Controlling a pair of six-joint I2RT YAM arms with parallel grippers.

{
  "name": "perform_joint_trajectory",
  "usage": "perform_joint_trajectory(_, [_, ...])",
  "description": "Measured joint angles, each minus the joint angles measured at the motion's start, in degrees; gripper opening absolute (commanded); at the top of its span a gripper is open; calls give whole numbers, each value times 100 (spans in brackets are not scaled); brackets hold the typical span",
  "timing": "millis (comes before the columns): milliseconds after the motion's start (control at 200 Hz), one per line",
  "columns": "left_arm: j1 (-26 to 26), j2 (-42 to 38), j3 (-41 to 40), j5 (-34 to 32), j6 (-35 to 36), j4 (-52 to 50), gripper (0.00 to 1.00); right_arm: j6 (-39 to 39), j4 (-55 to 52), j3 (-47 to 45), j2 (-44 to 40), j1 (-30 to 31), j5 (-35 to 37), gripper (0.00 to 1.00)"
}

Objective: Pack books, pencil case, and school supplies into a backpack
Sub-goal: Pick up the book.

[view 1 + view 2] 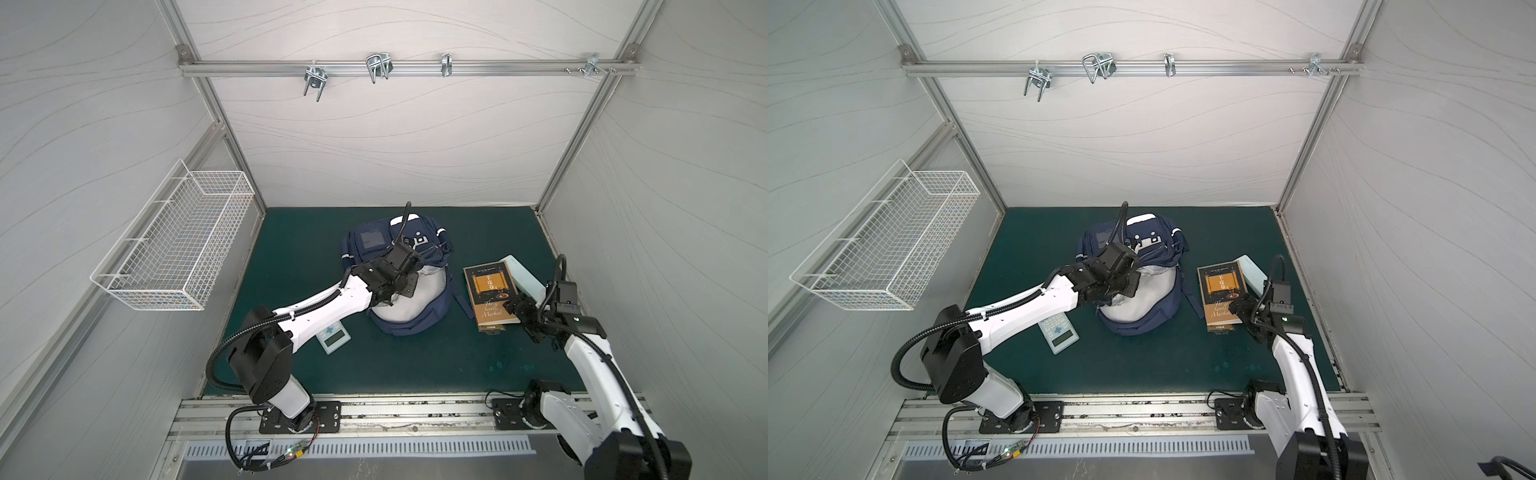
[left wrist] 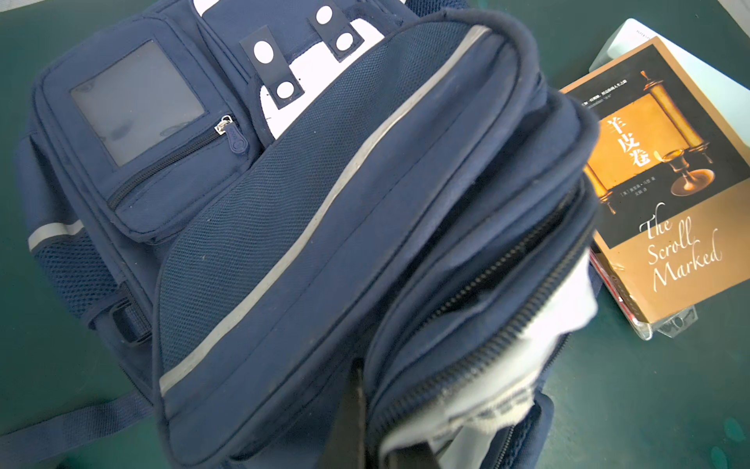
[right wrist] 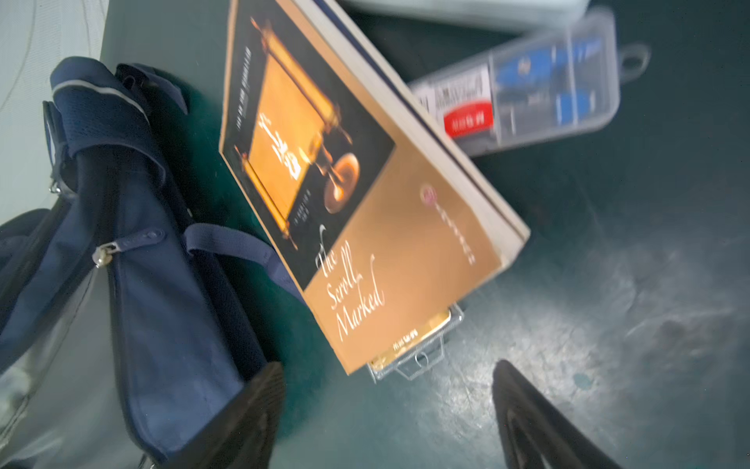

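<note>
Navy backpack (image 1: pixel 361 249) on table (image 1: pixel 415 365), mouth open, my left jaws clamped on its zipper edge. Brown book (image 1: pixel 492 291) tops stack just right of it; my right jaws apart, empty, beside stack. Pencil case (image 1: pixel 524 276) juts from stack's far side. Calculator (image 1: pixel 333 337) under left arm.

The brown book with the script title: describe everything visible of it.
The brown book is a closed paperback, face up: tan cover, dark upper panel with an orange scroll and goblet, cream script reading The Scroll Marked. It tops a stack on the green mat, right of the backpack; a clear plastic tab pokes out under its near end, and the pale blue pencil case lies at its far corner. The open right pincer hovers by its near corner, not gripping it.
</note>
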Motion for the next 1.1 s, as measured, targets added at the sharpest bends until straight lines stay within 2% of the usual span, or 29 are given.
perform_joint_trajectory(150, [0, 0, 0, 15, 2, 2, 0, -291, 144, 579, 973, -13, 382, 65])
perform_joint_trajectory(310, [0, 0, -2, 22, 2, 4, 0, -538, 302, 789, 1858, -11, 459, 50])
perform_joint_trajectory(575, [0, 17, -2, 225, -22, 13, 0, -715, 400, 675, 1982, 334, 389, 42])
perform_joint_trajectory(635, [-4, 66, -2, 295, -24, 17, 0, -743, 372, 662, 1982, 439, 354, 45])
perform_joint_trajectory(745, [-44, 186, -2, 372, -24, 11, 0, -822, 203, 723, 1825, 520, 525, 67])
perform_joint_trajectory(785, [-55, 216, -2, 393, -28, 13, 0, -839, 116, 782, 1725, 483, 623, 71])
perform_joint_trajectory(915, [-70, 289, -2, 487, -81, 15, 0, -951, -52, 1200, 1714, 197, 861, 74])
perform_joint_trajectory(1100, [-70, 348, -2, 612, -149, 15, 0, -1137, 76, 1373, 2413, 105, 802, 68])
